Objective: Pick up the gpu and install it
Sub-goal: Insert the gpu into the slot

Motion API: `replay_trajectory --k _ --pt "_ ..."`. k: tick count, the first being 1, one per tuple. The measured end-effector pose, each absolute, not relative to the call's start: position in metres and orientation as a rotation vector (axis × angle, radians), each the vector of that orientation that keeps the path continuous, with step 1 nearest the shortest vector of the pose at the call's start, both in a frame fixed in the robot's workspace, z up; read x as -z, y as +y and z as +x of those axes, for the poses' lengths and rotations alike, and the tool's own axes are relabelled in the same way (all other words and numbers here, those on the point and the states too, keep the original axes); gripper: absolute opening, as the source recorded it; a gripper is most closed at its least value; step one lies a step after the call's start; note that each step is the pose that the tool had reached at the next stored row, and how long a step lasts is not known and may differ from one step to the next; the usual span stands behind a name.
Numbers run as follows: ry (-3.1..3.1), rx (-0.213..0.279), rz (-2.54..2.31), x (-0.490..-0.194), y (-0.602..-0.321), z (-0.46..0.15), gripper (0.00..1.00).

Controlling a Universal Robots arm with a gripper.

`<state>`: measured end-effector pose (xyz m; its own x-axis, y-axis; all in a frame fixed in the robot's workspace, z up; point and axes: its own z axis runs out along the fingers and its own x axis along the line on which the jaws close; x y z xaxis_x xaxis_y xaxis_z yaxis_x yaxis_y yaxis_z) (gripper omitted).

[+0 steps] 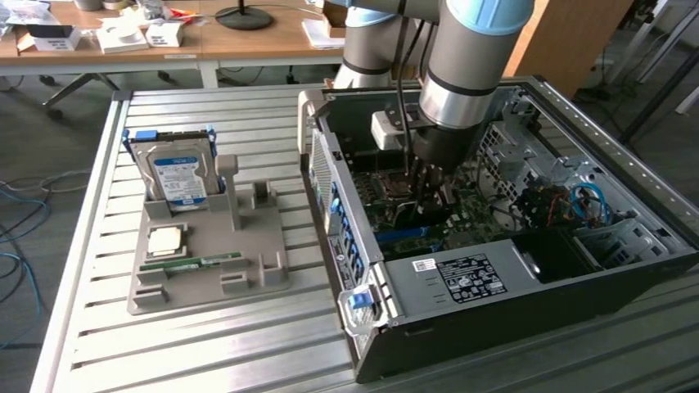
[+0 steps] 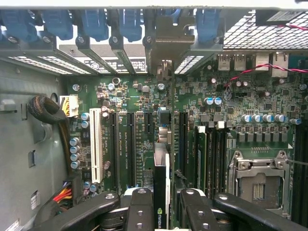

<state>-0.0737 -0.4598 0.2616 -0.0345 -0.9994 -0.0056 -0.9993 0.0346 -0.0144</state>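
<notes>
Pinching the thin black gpu card [image 2: 161,166] edge-on, your gripper [image 2: 163,197] is hovering. Its length is paralleling the black motherboard slots [image 2: 131,144].

A slatted metal bench [image 1: 77,327] carries a grey holder [image 1: 254,246] and, to the exterior view's right of it, an open computer case [image 1: 525,323] lying on its side. A hard drive [image 1: 178,176] stands upright in the holder; a processor chip [image 1: 166,239] and a green memory stick [image 1: 196,263] lie flat nearer its front. Inside the case, a green motherboard [image 2: 144,101] shows a white slot [image 2: 96,139], a processor socket [image 2: 260,185] and blue cables [image 1: 590,201]
</notes>
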Motion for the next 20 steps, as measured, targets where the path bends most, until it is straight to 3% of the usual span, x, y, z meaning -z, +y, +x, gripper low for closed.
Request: replay_trajectory --k 20 --pt "2.249 0.01 -2.173 -0.2583 -0.4597 -0.0737 0.26"
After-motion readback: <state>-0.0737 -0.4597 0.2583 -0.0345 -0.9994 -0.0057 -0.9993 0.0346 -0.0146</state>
